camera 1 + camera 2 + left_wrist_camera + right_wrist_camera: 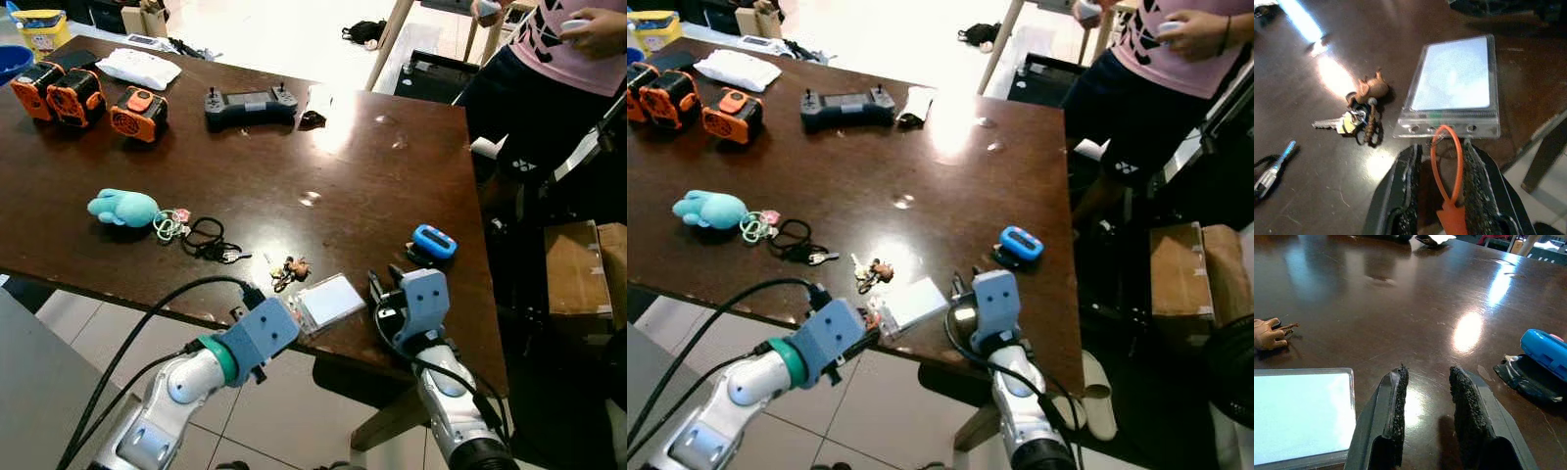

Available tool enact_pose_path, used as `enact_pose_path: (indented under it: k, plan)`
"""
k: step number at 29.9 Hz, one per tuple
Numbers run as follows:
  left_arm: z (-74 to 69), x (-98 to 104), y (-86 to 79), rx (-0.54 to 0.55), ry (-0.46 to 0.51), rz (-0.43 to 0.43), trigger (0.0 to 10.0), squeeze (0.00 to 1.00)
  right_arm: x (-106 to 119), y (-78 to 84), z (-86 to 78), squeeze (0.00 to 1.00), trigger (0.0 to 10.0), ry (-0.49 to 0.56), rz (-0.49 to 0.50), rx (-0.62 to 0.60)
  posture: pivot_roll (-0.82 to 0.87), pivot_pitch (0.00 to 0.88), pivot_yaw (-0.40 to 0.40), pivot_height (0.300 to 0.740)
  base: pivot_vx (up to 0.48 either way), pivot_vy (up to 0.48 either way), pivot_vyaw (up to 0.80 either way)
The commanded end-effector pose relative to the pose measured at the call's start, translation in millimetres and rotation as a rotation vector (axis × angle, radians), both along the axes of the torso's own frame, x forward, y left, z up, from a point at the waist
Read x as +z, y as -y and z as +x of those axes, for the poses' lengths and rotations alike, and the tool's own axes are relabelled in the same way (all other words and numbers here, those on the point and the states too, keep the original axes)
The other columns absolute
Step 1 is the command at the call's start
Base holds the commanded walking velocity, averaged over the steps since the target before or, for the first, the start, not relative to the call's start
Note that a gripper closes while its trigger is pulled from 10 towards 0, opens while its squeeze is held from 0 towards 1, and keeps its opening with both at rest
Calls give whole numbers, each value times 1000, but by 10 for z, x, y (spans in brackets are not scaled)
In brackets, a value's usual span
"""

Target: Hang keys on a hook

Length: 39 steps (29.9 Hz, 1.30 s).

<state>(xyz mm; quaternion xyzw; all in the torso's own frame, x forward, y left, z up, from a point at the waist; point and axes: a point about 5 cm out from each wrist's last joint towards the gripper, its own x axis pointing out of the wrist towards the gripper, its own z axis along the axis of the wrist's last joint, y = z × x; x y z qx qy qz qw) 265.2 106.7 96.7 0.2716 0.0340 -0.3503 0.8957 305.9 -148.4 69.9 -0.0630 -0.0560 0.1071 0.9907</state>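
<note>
- The keys (1354,120), with a small brown figure charm, lie flat on the dark surface (343,166) near its front edge, just beside a clear card holder (1452,85).
- The left gripper (1437,166) is at the front edge with its jaws narrow, and the orange loop (1447,161) of the card holder lies between them. The risk is that they close on this loop and lift the card holder instead of the keys.
- The keys are to one side of the left jaws, not between them, so a straight closing would probably miss them.
- The right gripper (1427,396) is low over the surface with its jaws a little apart and holding nothing. A blue device (1545,352) is near it and could be pushed.
- The keys are thin and flat on a shiny top, so the fingers may slide over them or push them toward the edge.
- I see no hook in these pictures, so the robot must probably walk with the keys, and a weak grip could drop them.
- A person (578,49) stands at the far corner, near a possible path.
</note>
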Motion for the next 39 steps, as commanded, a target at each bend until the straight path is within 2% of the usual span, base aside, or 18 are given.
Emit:
enact_pose_path:
  k: [1,3,4,5,7,8,20,22,23,24,25,26,27,28,29,31,34,39]
  plan:
    - [-66,-180,-25,11,-65,37,7922,0,-207,47,-102,0,10000,-98,-15,-15,-96,112,-9,740,0,0,0]
    - [-43,-182,-35,35,-49,35,4549,0,-204,48,-99,0,10000,-97,-12,-16,-96,112,-9,740,0,0,0]
    - [-43,-182,-35,35,-49,35,4549,0,-204,48,-99,0,10000,-97,-12,-16,-96,112,-9,740,0,0,0]
    - [-33,-186,-37,40,-42,34,3216,0,-203,49,-97,0,10000,-96,-12,-16,-96,112,-9,740,0,0,0]
    - [-33,-186,-37,40,-42,34,3216,0,-203,49,-97,0,10000,-96,-12,-16,-96,112,-9,740,0,0,0]
    - [-23,-186,-48,47,-35,35,0,0,-203,46,-94,0,10000,-95,-11,-16,-93,111,-9,740,0,0,0]
    - [38,-173,-257,133,29,70,0,0,-198,31,-83,0,10000,-92,-6,-15,-93,101,-3,740,0,0,0]
    - [76,-92,-302,189,64,14,0,0,-195,29,-80,0,10000,-91,-5,-15,-93,101,-3,740,0,0,0]
    - [121,38,-327,247,111,-69,9373,0,-191,31,-78,0,10000,-89,-5,-15,-95,99,-5,740,0,0,0]
    - [121,38,-327,247,111,-69,9373,0,-191,31,-78,0,10000,-89,-5,-15,-95,99,-5,740,0,0,0]
    - [189,267,-343,325,170,-212,10000,0,-177,22,-71,0,10000,-84,-3,-11,-91,99,-7,740,0,0,0]
    - [189,267,-343,325,170,-212,10000,0,-177,22,-71,0,10000,-84,-3,-11,-91,99,-7,740,0,0,0]
    - [236,495,-348,378,216,-355,10000,0,-159,6,-62,0,10000,-77,0,-3,-89,99,-11,740,0,0,0]
    - [236,495,-348,378,216,-355,10000,0,-159,6,-62,0,10000,-77,0,-3,-89,99,-11,740,0,0,0]
    - [257,653,-343,400,243,-452,10000,0,-144,-6,-56,0,10000,-71,2,3,-86,98,-15,740,0,0,0]
    - [257,653,-343,400,243,-452,10000,0,-144,-6,-56,0,10000,-71,2,3,-86,98,-15,740,0,0,0]
    - [311,1233,-236,362,385,-660,10000,0,-44,-84,-3,0,10000,-36,39,25,-83,95,-29,740,0,0,0]
    - [352,1346,-150,339,443,-644,10000,0,-24,-103,13,0,10000,-33,60,26,-81,91,-33,740,0,0,0]
